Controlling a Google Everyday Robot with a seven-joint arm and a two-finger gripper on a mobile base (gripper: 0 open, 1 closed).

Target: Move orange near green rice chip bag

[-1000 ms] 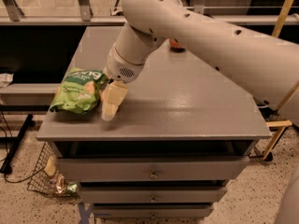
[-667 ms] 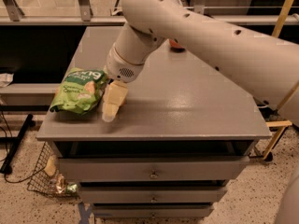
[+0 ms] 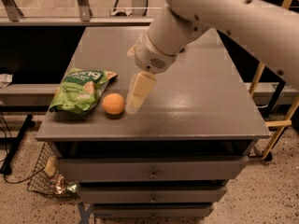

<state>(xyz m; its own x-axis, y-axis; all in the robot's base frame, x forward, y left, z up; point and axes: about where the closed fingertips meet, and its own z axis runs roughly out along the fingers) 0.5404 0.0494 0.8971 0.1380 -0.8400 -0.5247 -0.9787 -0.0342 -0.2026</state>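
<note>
Setting: indoor robot test lab, workshop-like. Evidence:
- Grey desk (image 3: 196,111) with a stack of drawers (image 3: 152,169) under its top.
- Speckled hard floor (image 3: 261,199) around the desk.
- Wire basket (image 3: 43,174) holding wrappers, on the floor at the desk's front-left corner.
- Metal railing (image 3: 84,3) behind the desk.
- Yellow frame (image 3: 275,125) to the desk's right.
- White robot gripper (image 3: 133,105) hangs over the desk's front-left part, just beside the orange (image 3: 113,103).

one orange (image 3: 113,103), one green rice chip bag (image 3: 79,90), one gripper (image 3: 133,106) just right of the orange, one table (image 3: 201,106).
</note>
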